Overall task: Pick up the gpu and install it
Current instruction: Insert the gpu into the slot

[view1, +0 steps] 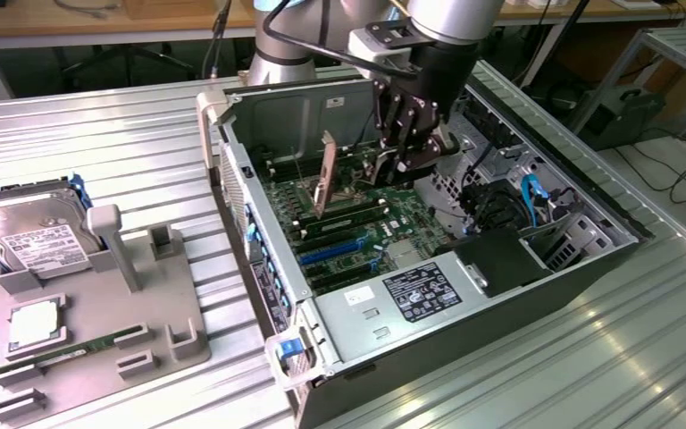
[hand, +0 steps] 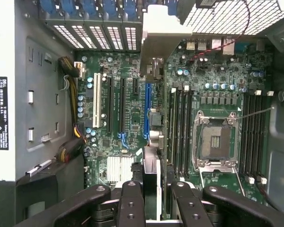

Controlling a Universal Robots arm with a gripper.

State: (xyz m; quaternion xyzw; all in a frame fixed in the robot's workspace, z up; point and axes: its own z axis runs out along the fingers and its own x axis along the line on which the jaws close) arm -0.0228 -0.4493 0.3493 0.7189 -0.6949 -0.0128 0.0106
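Exterior view, upper centre: gripper (view1: 413, 157) inside case (view1: 283, 112), clamped on gpu (hand: 150, 175), held on edge over motherboard (hand: 132, 118). Install step in hand, apparently; not yet seated. Calls for card edge lined up with blue slot (hand: 146, 106), bracket (hand: 158, 38) square to case, straight press.

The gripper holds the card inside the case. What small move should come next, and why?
Probably lower the card straight down: the gripper holds it on edge, and it seems nearly lined up with the blue slot but not yet seated.
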